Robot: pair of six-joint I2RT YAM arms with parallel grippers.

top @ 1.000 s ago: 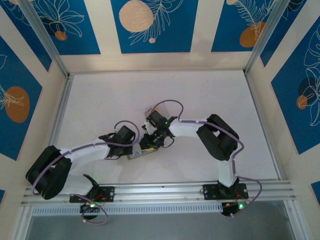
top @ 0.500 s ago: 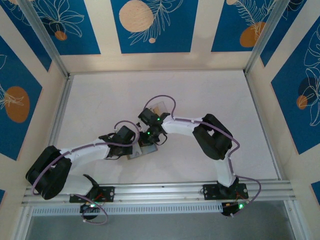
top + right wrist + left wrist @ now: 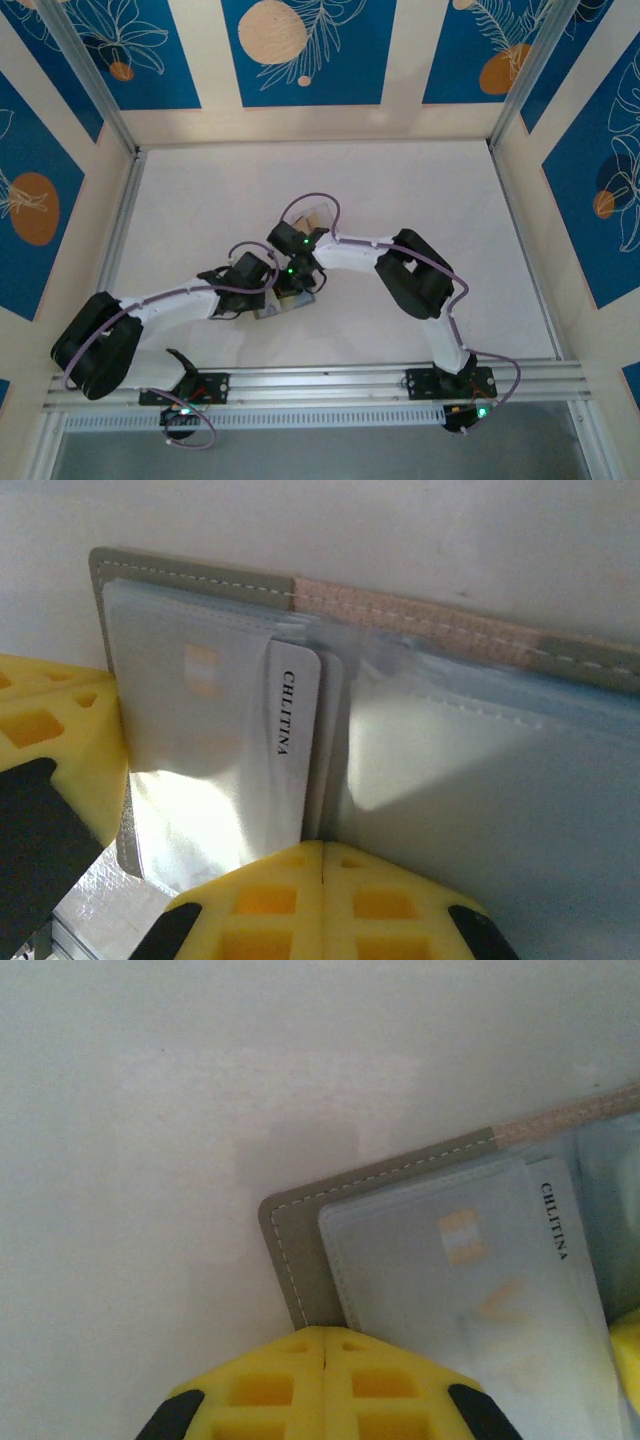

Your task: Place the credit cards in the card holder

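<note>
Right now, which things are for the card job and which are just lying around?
For the job: card holder, open; pale card partly in its clear pocket; left gripper; right gripper.
Just around: white table; blue flowery walls; small tan thing beyond the right gripper, too small to tell.

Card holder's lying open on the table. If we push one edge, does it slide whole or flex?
Probably flexes: the card holder is thin stitched fabric opened flat, so a push likely folds it at the spine. Its clear pocket looks glossy, probably slick to grip. Seems light, so it may also skate on the smooth table.
</note>
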